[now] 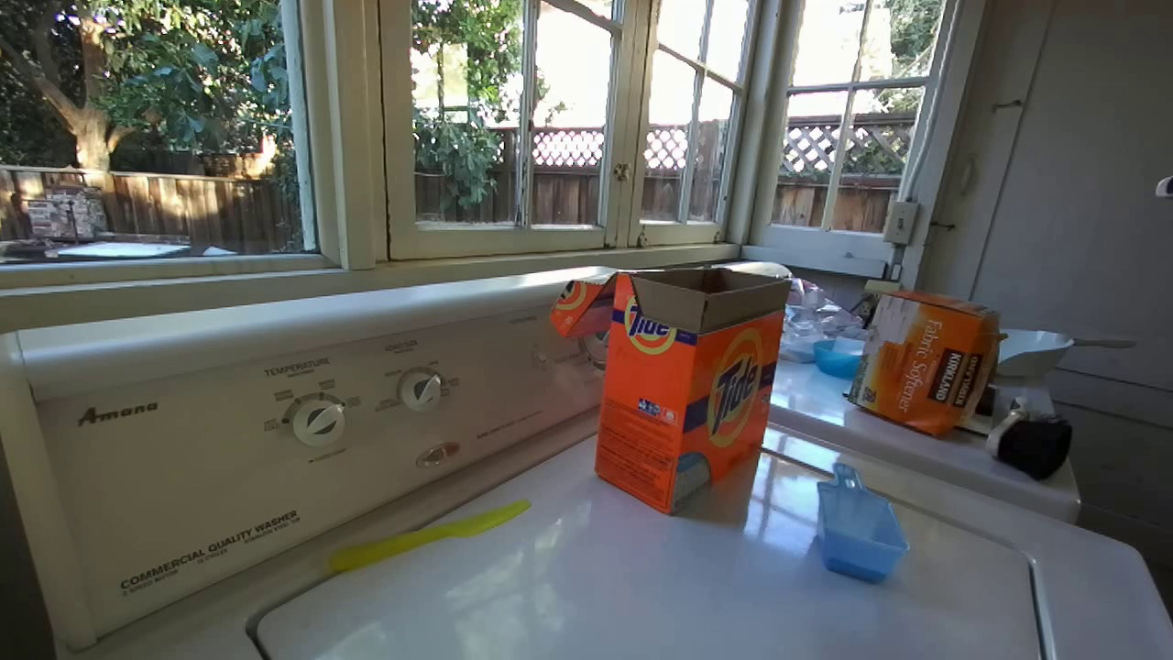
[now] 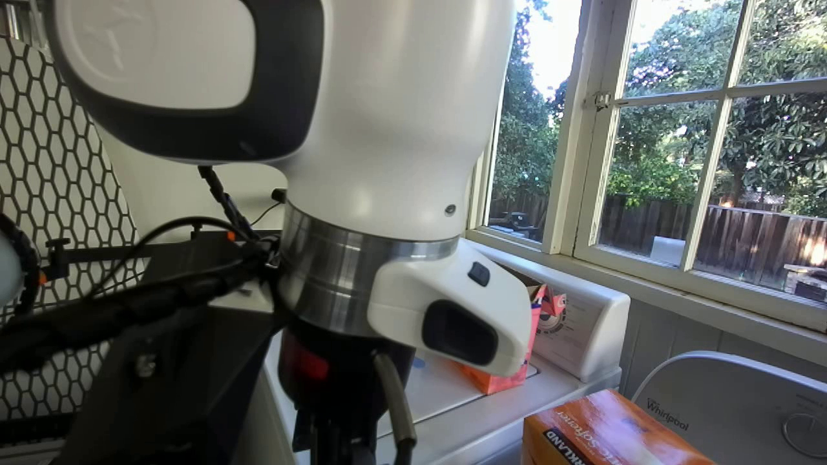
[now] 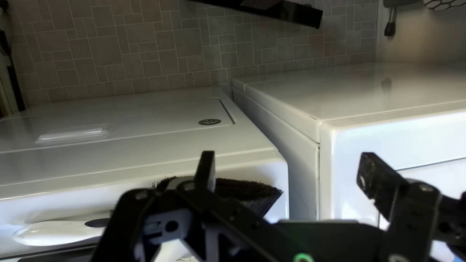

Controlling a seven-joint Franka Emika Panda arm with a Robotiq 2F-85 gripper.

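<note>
One tall orange cardboard Tide box (image 1: 683,412) stands on the white washer lid (image 1: 550,596) in an exterior view, translucent blue plastic scoop (image 1: 861,532) beside it; in an exterior view the white robot arm (image 2: 400,116) partly hides that box; wrist view: black gripper (image 3: 287,167) with fingers spread, pinching nothing, black-bristled white-handled brush (image 3: 251,189) just beyond one finger, contact unclear; handling looks unstarted, no grasp made yet

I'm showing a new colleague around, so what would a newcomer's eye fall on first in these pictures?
Probably the orange Tide box, standing open on the white washer in an exterior view, with a blue scoop and a yellow-green utensil lying apart from it. Next comes the white robot arm, filling much of an exterior view. In the wrist view, black fingers stand open, one partly hiding a dark brush.
</note>
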